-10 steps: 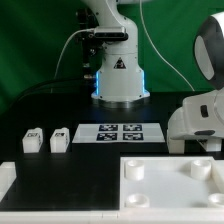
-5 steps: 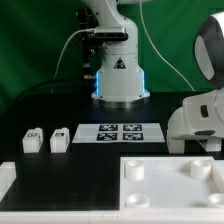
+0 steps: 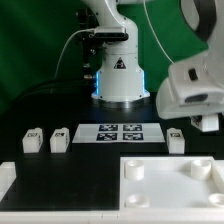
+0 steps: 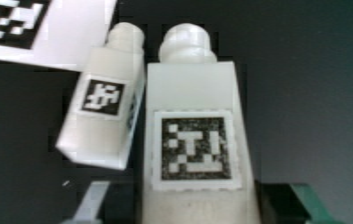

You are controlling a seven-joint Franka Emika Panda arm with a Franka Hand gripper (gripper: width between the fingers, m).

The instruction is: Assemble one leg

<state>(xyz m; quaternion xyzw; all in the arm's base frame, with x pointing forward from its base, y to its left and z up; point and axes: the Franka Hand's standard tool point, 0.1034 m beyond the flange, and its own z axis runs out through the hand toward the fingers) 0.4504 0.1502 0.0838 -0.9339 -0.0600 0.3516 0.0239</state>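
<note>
**A:** so where's the leg [image 4: 194, 138] at?

**B:** lifted off the dark table [image 3: 95, 152], at 3 o'clock of the marker board [image 3: 120, 131], held in the gripper [image 4: 199, 204]. The fingers [image 4: 102, 204] sit closed on it, one on either side, so it's gripped. A second leg [image 4: 98, 100] lies tilted just beside it.

**A:** others?

**B:** two more legs [image 3: 59, 139] at the board's 9 o'clock.

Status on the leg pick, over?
Claw closed on one leg, holding it up. Second leg tilted right beside it, may crowd a finger. Marker board corner close by.
</note>
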